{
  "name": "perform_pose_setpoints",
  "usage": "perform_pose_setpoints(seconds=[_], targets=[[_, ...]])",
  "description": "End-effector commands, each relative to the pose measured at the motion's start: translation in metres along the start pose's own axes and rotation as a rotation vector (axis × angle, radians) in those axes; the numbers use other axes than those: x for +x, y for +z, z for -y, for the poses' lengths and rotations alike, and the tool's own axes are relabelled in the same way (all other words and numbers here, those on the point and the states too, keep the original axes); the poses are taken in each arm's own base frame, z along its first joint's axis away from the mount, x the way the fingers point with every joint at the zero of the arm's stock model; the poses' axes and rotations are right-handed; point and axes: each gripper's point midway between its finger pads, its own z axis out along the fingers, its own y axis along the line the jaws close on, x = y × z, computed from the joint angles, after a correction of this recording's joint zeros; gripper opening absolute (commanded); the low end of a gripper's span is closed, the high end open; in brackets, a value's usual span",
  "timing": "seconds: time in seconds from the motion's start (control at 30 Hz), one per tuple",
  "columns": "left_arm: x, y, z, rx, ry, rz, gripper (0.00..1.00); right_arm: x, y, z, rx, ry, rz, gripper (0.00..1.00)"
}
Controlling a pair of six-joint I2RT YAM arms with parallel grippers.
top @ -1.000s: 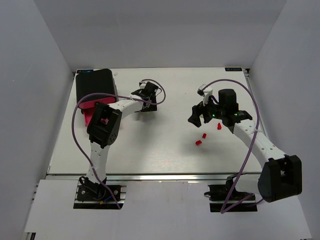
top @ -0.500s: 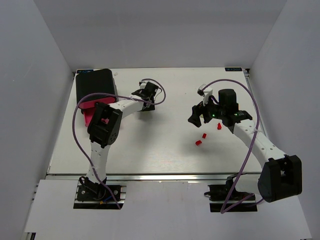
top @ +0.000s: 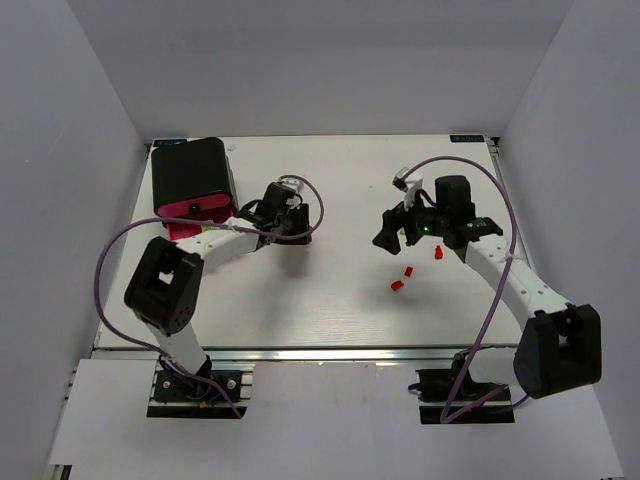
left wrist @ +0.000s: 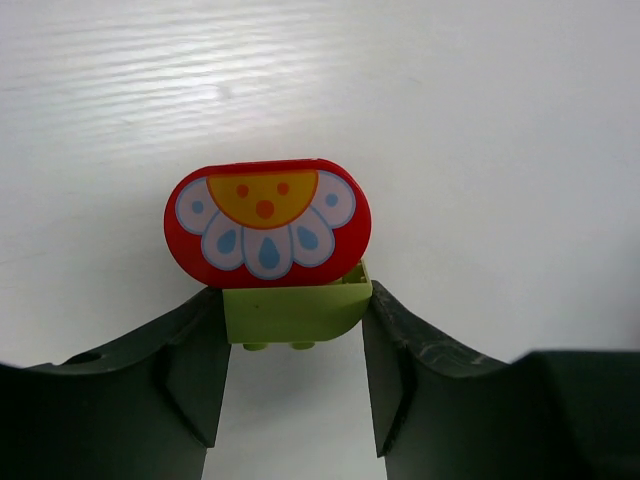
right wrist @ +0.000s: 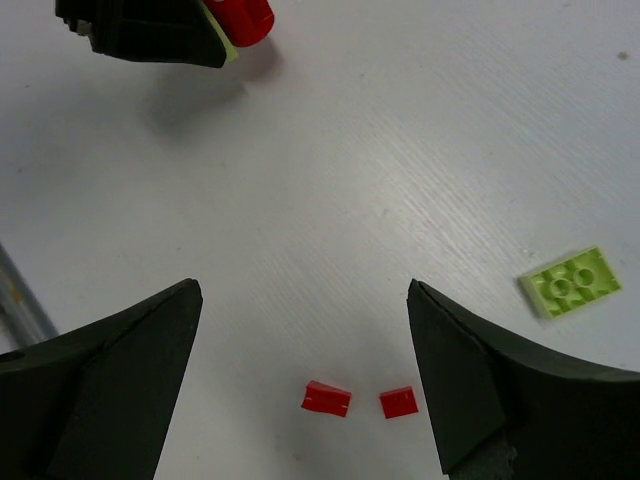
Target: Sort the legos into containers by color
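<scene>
Gripping a studded lime brick point(left wrist: 295, 315) under an oval red tile point(left wrist: 268, 222) is your left gripper point(left wrist: 295, 330); your right gripper point(right wrist: 305, 290) stands open.

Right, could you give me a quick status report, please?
Left gripper shut on lime-green plastic brick carrying red oval flower tile. Right gripper open, facing two small red bricks. No obstruction visible.
</scene>
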Motion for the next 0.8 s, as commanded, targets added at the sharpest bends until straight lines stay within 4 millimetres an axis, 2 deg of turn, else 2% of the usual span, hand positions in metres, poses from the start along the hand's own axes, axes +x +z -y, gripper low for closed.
perform_pose_setpoints(seconds=[0.0, 0.03, 0.17, 0.23, 0.37, 0.5, 0.63, 0.77], targets=[[-0.003, -0.045, 0.057, 0.353, 0.115, 0.043, 0.34, -0.015, 0.006, -0.017, -0.123, 0.065, -0.005, 0.89], [0.005, -0.055, 0.071, 0.444, 0.169, 0.029, 0.35, -0.013, 0.007, -0.021, -0.152, 0.126, -0.022, 0.89], [0.032, -0.078, 0.088, 0.597, 0.283, -0.009, 0.35, -0.009, 0.019, -0.054, -0.326, 0.347, -0.089, 0.89], [0.047, -0.083, 0.098, 0.646, 0.338, -0.043, 0.36, -0.011, 0.026, -0.061, -0.359, 0.420, -0.111, 0.89], [0.064, -0.090, 0.111, 0.702, 0.421, -0.065, 0.36, -0.015, 0.033, -0.071, -0.374, 0.586, -0.149, 0.89], [0.067, -0.089, 0.111, 0.665, 0.474, -0.042, 0.37, -0.010, 0.038, -0.081, -0.391, 0.655, -0.176, 0.89], [0.062, -0.091, 0.121, 0.653, 0.521, 0.006, 0.37, -0.001, 0.044, -0.079, -0.349, 0.703, -0.203, 0.88], [0.051, -0.091, 0.129, 0.634, 0.539, 0.063, 0.37, 0.007, 0.052, -0.069, -0.278, 0.722, -0.229, 0.87]])
